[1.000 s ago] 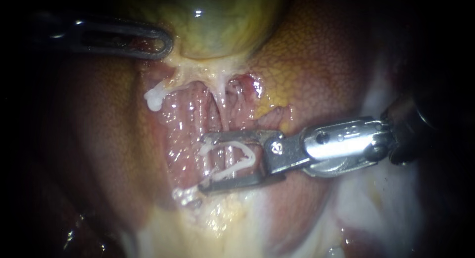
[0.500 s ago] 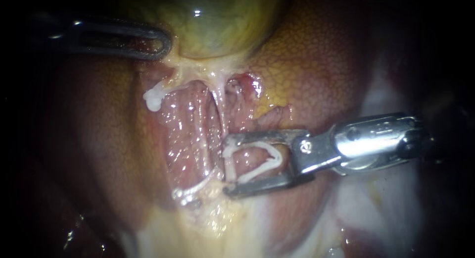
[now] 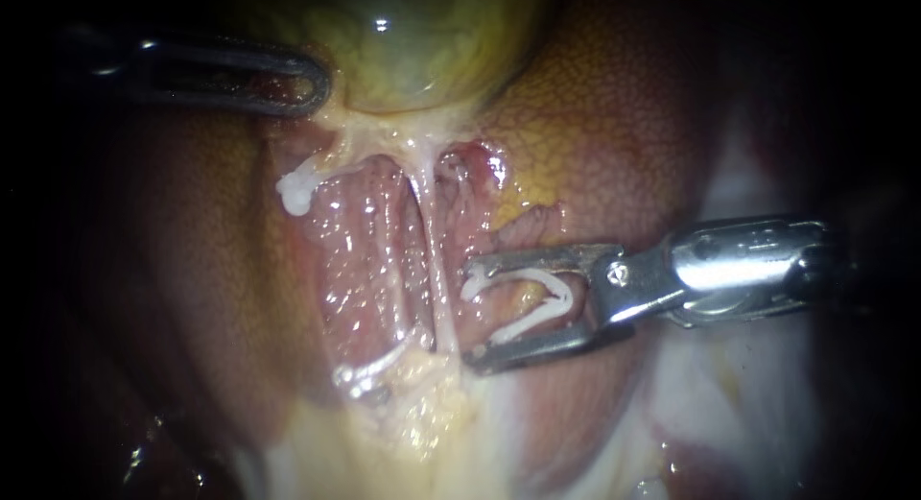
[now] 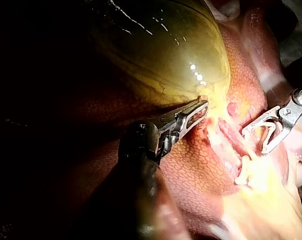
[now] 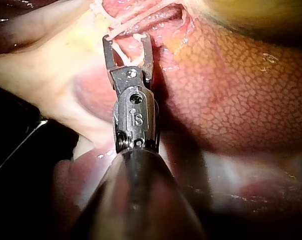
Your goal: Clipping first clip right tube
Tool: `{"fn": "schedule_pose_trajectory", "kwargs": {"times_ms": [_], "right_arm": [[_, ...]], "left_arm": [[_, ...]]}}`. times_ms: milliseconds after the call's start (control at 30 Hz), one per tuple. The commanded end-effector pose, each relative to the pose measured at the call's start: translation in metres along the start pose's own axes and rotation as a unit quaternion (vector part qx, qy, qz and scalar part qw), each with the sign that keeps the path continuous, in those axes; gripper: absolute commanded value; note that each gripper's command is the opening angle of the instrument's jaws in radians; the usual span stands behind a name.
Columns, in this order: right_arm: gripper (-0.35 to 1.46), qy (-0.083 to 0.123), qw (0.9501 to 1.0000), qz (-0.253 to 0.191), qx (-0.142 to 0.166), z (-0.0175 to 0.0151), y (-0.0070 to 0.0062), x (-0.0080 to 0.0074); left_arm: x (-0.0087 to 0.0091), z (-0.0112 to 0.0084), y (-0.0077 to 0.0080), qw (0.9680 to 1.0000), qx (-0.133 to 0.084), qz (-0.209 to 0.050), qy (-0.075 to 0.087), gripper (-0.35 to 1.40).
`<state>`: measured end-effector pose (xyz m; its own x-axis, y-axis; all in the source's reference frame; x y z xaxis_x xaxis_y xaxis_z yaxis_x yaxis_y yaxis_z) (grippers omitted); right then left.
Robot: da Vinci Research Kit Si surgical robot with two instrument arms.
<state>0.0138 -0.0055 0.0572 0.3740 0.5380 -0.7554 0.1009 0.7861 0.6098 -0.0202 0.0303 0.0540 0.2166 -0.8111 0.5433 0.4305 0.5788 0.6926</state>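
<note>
Approach to the pale, stringy right tube [image 3: 436, 270]
Steel right instrument's [image 3: 472, 316] spread jaws grip a white V-shaped clip [image 3: 535, 318] just beside it; next, straddle it.

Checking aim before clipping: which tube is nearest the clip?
The right tube, just off the clip's open tips; the left tube lies farther beyond it.

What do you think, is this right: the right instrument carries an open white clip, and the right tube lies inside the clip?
No. The right instrument carries an open white clip, but the right tube lies outside the clip, just off its open end; the endoscope view shows this.
</note>
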Motion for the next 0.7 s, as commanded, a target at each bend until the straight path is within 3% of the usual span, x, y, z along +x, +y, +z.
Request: {"fn": "schedule_pose_trajectory", "kwargs": {"times_ms": [33,400,700], "right_arm": [[0.43,0.004,1.0,0.005,0.003,0.0001,0.0002,-0.0001],[0.43,0.053,0.996,0.047,0.054,0.0019,0.0014,0.0005],[0.43,0.077,0.9916,0.061,0.084,0.0038,0.0019,0.0009]], "left_arm": [[0.0,0.0,0.0,1.0,0.0,0.0,0.0,-0.35],[0.0,0.0,0.0,1.0,0.0,0.0,0.0,-0.35],[0.0,0.0,0.0,1.0,0.0,0.0,0.0,-0.35]]}}
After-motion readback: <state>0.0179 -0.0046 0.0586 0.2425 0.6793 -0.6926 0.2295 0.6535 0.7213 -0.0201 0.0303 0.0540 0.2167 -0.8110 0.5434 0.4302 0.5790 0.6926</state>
